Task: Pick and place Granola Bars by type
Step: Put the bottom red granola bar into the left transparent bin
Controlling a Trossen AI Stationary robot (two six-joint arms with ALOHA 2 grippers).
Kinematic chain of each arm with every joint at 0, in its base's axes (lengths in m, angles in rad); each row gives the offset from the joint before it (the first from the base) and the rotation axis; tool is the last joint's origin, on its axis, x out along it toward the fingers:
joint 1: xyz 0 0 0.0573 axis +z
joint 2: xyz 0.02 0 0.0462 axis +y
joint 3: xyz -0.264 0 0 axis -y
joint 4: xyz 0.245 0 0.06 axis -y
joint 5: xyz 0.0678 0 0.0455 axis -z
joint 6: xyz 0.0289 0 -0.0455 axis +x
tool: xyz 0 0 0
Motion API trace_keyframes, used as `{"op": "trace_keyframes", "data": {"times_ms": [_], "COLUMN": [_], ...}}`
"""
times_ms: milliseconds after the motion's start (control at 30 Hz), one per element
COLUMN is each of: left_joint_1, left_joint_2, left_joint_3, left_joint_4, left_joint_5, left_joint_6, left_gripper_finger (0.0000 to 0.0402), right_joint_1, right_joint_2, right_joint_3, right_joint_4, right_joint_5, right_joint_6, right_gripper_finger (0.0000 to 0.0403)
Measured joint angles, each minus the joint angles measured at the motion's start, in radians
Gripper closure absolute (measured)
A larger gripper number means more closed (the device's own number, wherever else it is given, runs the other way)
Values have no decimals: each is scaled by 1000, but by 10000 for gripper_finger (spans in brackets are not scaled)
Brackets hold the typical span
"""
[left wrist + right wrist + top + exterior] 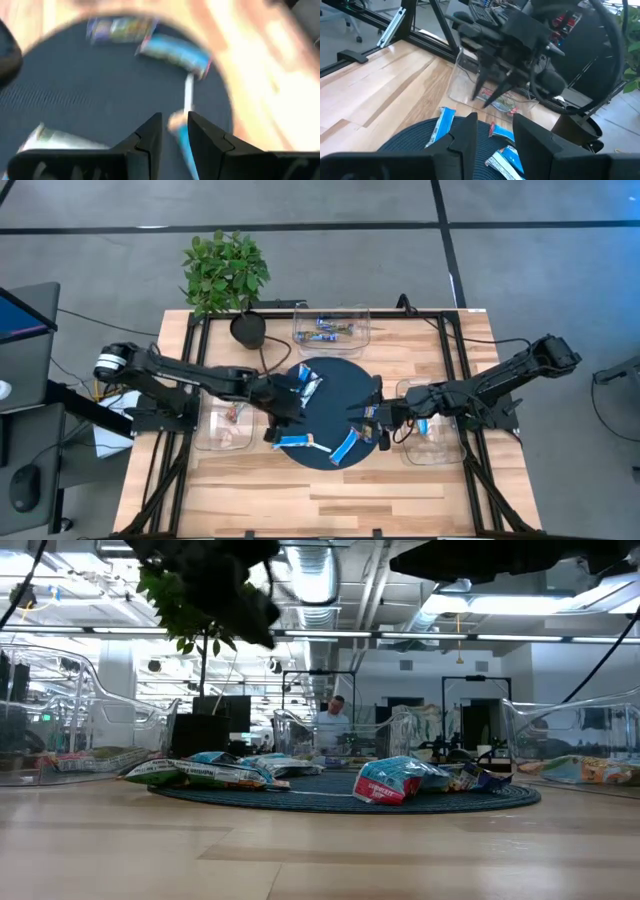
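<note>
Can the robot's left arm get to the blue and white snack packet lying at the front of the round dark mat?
Probably yes. The left gripper hangs over the round dark mat, close beside the blue-and-white glossy packet at its front edge. Nothing lies between them, and the right gripper is over the mat's opposite side.

One camera hangs overhead and looks straight down on the whole wooden table (330, 490), with the round dark mat (335, 395) at its middle and both arms reaching in from the sides. A second sits at table-top height, close to the boards, and looks level across the same mat (340, 798) into the room behind. Each wrist camera looks forward past its own two dark fingers (150, 137) (465, 132) from close above the mat (90, 100) (410, 142), and the right one also takes in the left arm (512, 37) farther off.
</note>
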Motion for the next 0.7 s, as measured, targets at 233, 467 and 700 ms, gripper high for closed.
{"op": "trace_keyframes", "data": {"times_ms": [233, 467, 700], "left_joint_1": [-58, -64, -64], "left_joint_2": [156, 264, 361], "left_joint_3": [1, 0, 1], "left_joint_4": [261, 411, 502], "left_joint_5": [13, -4, 28], "left_joint_6": [27, -141, -249], "left_gripper_finger": [293, 243, 186], "right_joint_1": [0, 0, 0], "right_joint_2": [0, 0, 0], "right_joint_3": [0, 0, 0], "right_joint_4": [-13, -21, -25], "right_joint_5": [0, 0, 0], "right_joint_6": [1, 2, 1], "right_gripper_finger": [285, 285, 285]}}
